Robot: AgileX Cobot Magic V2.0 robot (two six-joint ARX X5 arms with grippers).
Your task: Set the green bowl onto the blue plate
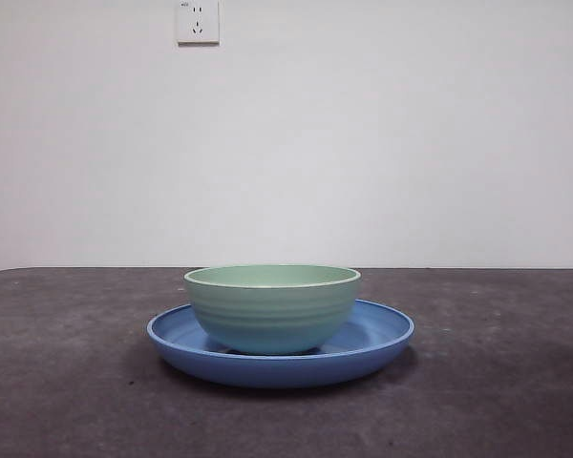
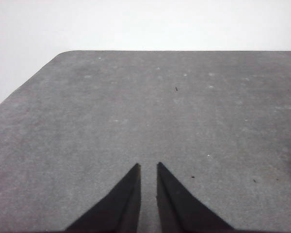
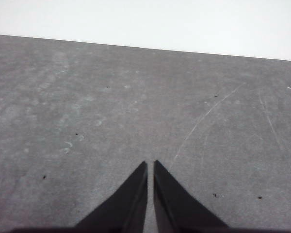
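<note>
We see the left hand [image 2: 148, 167] with its two black, wedge-shaped jaws drawn nearly together, a thin gap between the tips and nothing held; it hangs over bare tabletop [image 2: 184, 111]. The right hand [image 3: 151, 163] shows the same: pointed jaws almost meeting, holding nothing, above a stretch of grey surface marked by pale scratches and small dark specks. Neither hand appears in the front view, and neither wrist view shows the bowl or plate. Outward from the hands, the tabletop is a matte, dark grey, slightly mottled sheet; in the left wrist view one rounded corner of it meets a plain white wall [image 1: 363, 143]. A white wall socket [image 1: 198, 21], cut off by the picture's top edge, sits high on that wall. In the front view the green bowl [image 1: 272, 310] stands upright in the middle of the blue plate [image 1: 377, 336]. The bowl is pale mint, round, faintly ridged on its outer wall, with a lighter rim. The plate is glossy, shallow and wider, its sloping rim showing on either side; the bowl's base is hidden behind the plate's near rim.
</note>
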